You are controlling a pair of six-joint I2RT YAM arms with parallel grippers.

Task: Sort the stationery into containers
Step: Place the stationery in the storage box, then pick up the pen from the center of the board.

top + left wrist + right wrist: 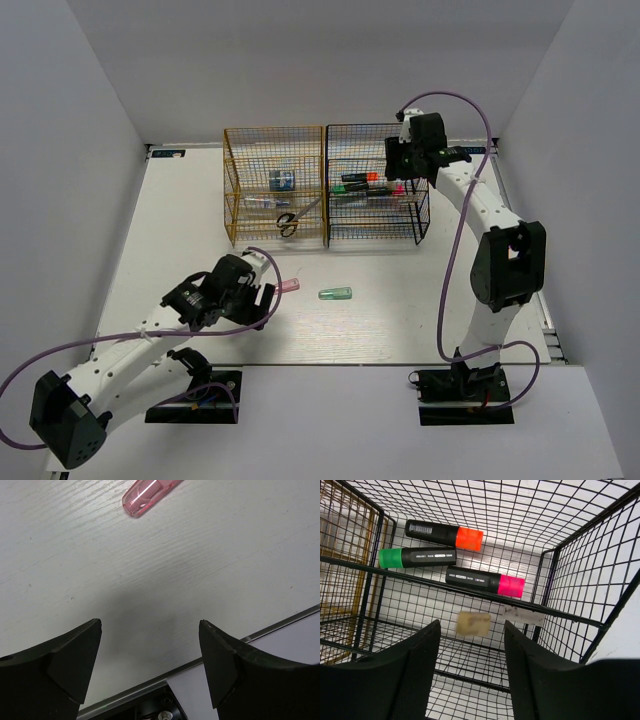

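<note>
My right gripper (472, 624) hangs open over the top of the black container (378, 232). The beige eraser (475, 622) shows blurred and loose in the gap below its fingers, touching neither. Orange (445, 534), green (417, 557) and pink (485, 580) highlighters lie on a shelf underneath. The gold container (232, 190) holds scissors (287, 224), a blue tape roll (282, 180) and a clear pen (265, 202). My left gripper (150, 625) is open just above the table, with the pink capsule (150, 495) ahead of its fingertips. The green capsule (335, 294) lies to the right.
The two racks stand side by side at the back of the white table (400, 310). A white label (522, 616) sits on a black shelf edge. The table's near edge (280, 622) runs just under my left fingers.
</note>
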